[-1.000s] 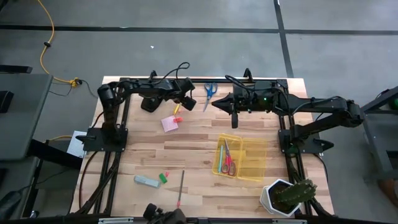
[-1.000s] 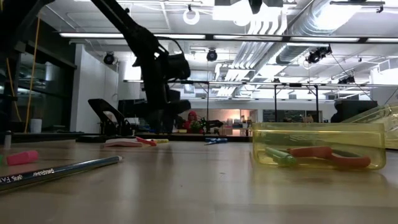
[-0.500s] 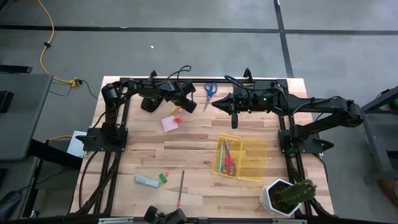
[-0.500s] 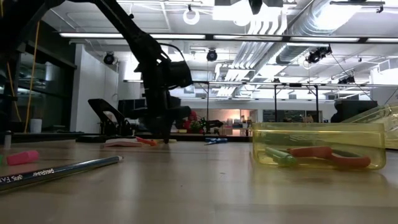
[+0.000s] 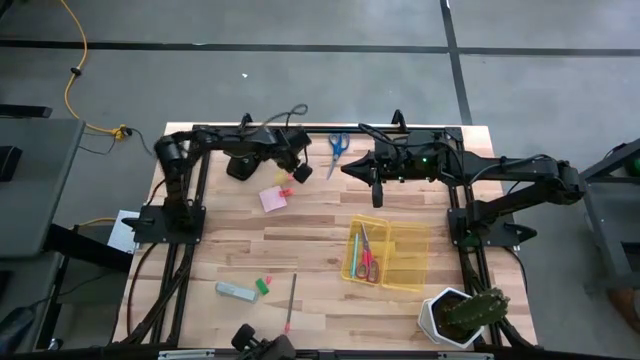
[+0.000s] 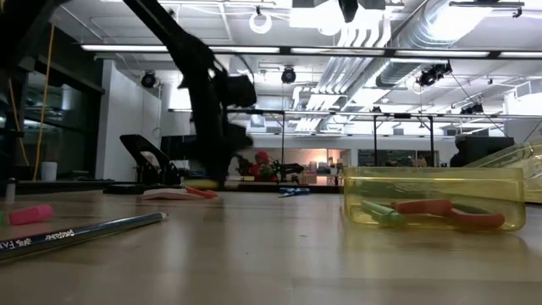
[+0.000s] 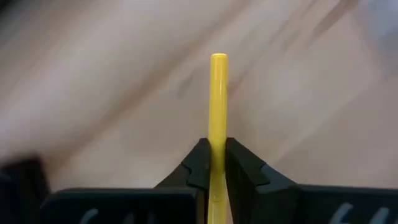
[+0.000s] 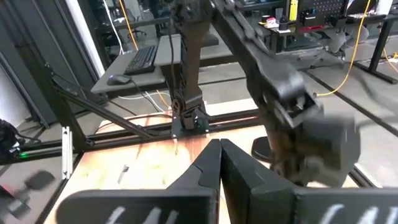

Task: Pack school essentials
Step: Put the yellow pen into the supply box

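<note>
My left gripper is at the table's far side beside the pink sticky-note pad and is shut on the yellow marker. My right gripper is shut and empty, hovering near the blue-handled scissors, which lie flat at the far edge. The clear yellow box holds the red-handled scissors and the teal pen. The dark pencil and the green eraser lie near the front edge. My left gripper pinches the yellow marker's shaft between its two fingers. The marker lies along the fingers and sticks out forward past their tips to its free end. Blur hides whether it is clear of the table.
A small red item lies by the sticky-note pad. A pale teal block lies left of the eraser. A potted cactus in a white pot stands at the near right corner. Bare wood lies between the pad and the box.
My left gripper has closed on the yellow marker and is blurred in motion now. The right arm has kept still.
</note>
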Action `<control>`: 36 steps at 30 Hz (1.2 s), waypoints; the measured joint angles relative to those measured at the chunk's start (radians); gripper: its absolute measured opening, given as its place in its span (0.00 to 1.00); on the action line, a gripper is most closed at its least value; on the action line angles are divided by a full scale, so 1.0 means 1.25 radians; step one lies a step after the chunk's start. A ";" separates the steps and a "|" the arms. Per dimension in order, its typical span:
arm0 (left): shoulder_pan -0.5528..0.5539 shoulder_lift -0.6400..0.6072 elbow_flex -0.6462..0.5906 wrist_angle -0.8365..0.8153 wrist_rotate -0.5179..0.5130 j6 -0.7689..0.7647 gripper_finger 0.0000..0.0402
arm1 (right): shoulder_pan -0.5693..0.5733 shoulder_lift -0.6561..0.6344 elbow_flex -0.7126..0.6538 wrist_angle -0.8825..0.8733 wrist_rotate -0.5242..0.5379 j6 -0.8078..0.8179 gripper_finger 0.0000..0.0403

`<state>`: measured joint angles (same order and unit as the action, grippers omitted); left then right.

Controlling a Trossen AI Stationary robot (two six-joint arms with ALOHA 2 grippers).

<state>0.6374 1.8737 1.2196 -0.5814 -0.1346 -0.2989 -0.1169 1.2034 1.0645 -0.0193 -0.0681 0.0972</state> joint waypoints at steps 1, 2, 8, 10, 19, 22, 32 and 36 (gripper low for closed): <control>0.002 -0.029 0.003 0.011 0.000 0.011 0.02 | 0.000 0.000 0.000 0.000 0.000 -0.003 0.00; 0.005 -0.061 0.004 0.016 0.005 0.025 0.02 | 0.000 0.000 0.000 0.000 0.000 -0.006 0.00; 0.002 -0.288 0.002 0.076 0.090 0.077 0.02 | 0.000 0.000 0.000 0.000 0.019 -0.008 0.00; -0.010 -0.367 0.002 0.097 0.144 0.085 0.02 | 0.000 0.000 0.000 0.000 0.022 -0.009 0.00; -0.149 -0.665 -0.065 0.252 0.173 0.086 0.02 | 0.000 0.000 0.000 0.000 0.025 -0.009 0.00; -0.193 -0.748 -0.179 0.388 0.170 0.049 0.02 | 0.000 0.000 0.000 0.001 0.025 -0.008 0.00; -0.302 -0.871 -0.493 0.722 0.075 -0.067 0.02 | 0.000 0.005 0.000 0.037 -0.014 -0.001 0.00; -0.301 -0.869 -0.494 0.745 0.074 -0.062 0.02 | 0.000 0.007 0.000 0.035 -0.015 0.008 0.00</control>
<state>0.2607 0.7869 0.6025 0.3502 -0.0422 -0.3759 -0.1173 1.2118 1.0645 0.0249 -0.0872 0.1074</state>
